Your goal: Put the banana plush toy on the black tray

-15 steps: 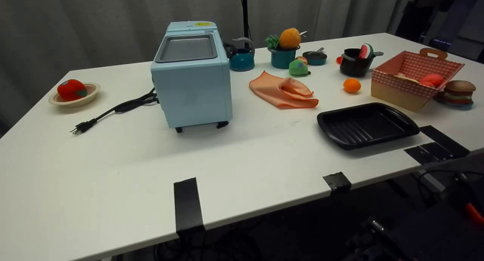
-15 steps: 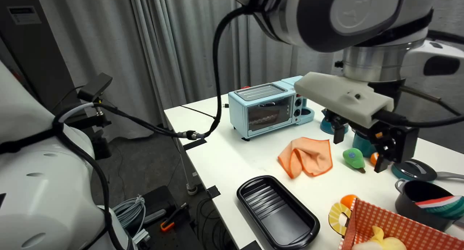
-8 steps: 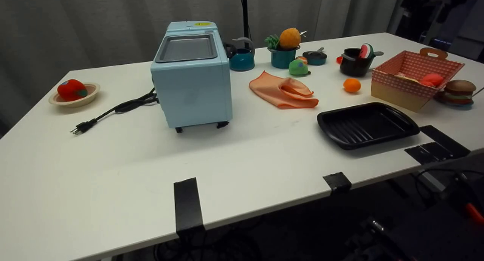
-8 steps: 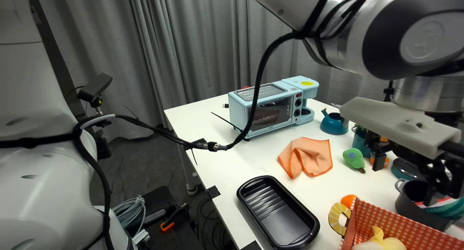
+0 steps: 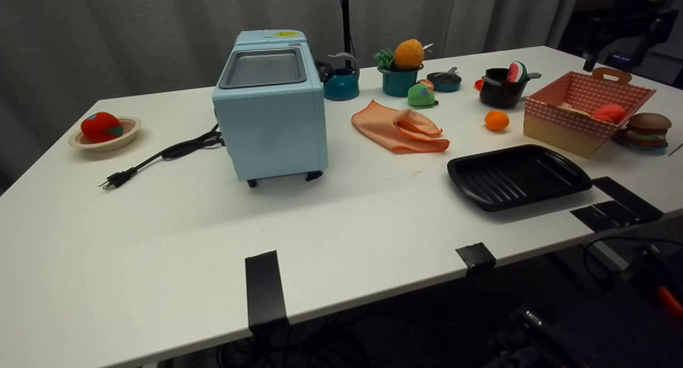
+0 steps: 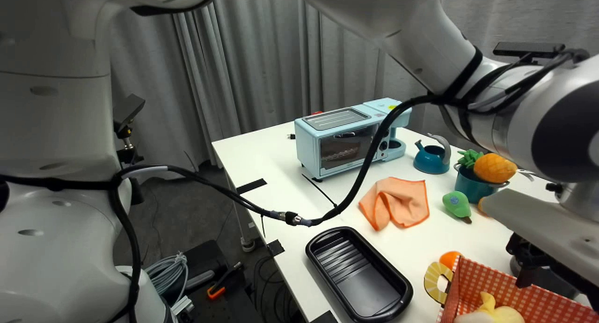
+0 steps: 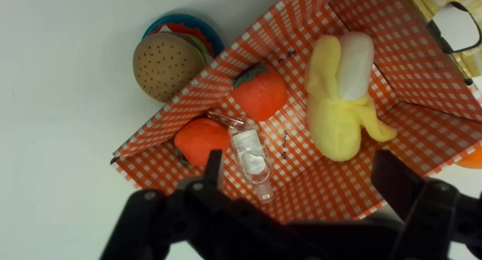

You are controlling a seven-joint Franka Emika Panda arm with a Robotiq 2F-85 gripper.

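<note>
Wrist view: banana plush toy [image 7: 335, 128], peel half open, lying inside red-checked basket [image 7: 406, 49] alongside two red plush fruits [image 7: 261, 96] and clear labelled bottle [image 7: 248, 154]. Gripper [image 7: 302, 169] above basket, fingers spread wide apart. Toy hamburger [image 7: 165, 68] on blue plate [image 7: 211, 33], just outside basket. In both exterior views: black tray [image 6: 369, 285] on counter [image 5: 160, 261] near basket, orange [image 5: 497, 120] near both; crumpled peach cloth [image 6: 407, 199] between tray and light-blue toaster oven [image 6: 348, 150].

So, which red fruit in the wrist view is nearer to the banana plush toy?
The upper red fruit, with green leaves at its upper left. The lower red fruit is farther, with the clear bottle between it and the banana plush toy.
</note>
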